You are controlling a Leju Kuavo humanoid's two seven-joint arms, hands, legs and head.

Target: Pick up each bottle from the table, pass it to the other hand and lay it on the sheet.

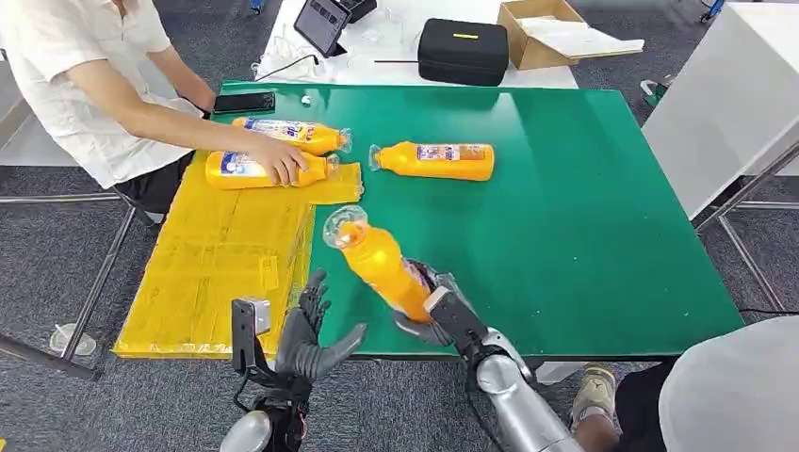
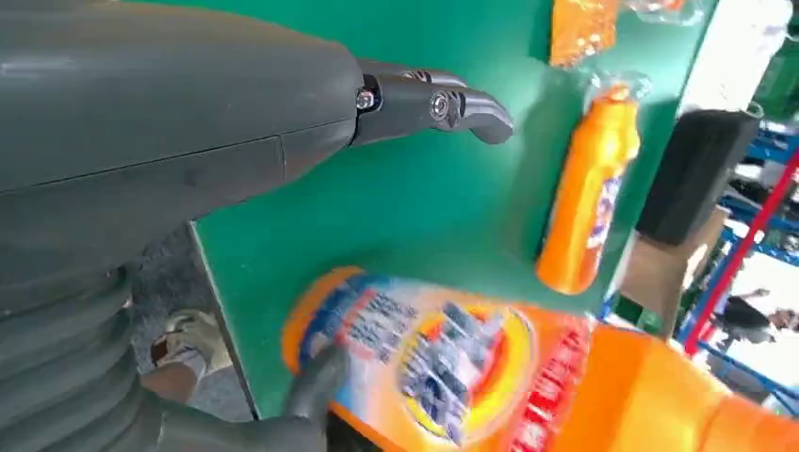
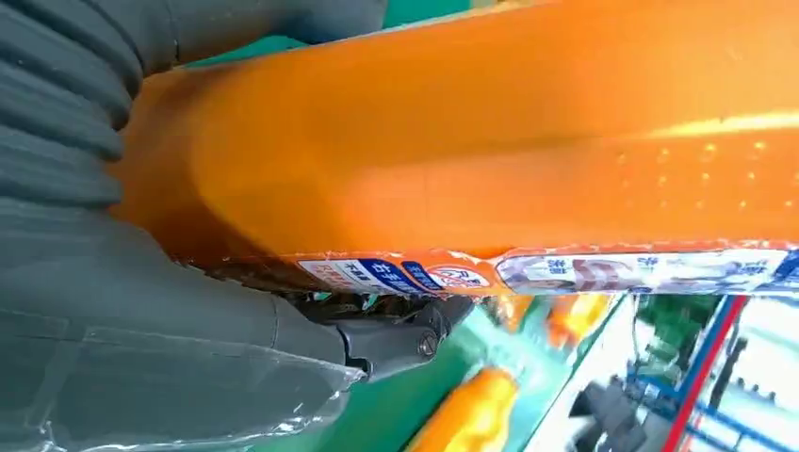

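My right hand [image 1: 435, 306] grips an orange bottle [image 1: 377, 262] near its base and holds it tilted above the green table's near edge, clear cap toward the far left. The same bottle [image 3: 490, 141] spans the right wrist view and its label [image 2: 443, 358] shows in the left wrist view. My left hand [image 1: 311, 339] is open, fingers spread, just left of that bottle and apart from it. Another orange bottle [image 1: 435, 160] lies on the green table [image 1: 603, 207]. Two bottles [image 1: 287, 135] [image 1: 247, 169] lie at the far end of the yellow sheet [image 1: 221, 264].
A person in a white shirt [image 1: 80, 75] at the far left rests a hand [image 1: 280, 162] on one bottle on the sheet. A phone [image 1: 244, 102] lies at the table's far left corner. A black case [image 1: 463, 50] and a cardboard box [image 1: 546, 33] sit on the white table behind.
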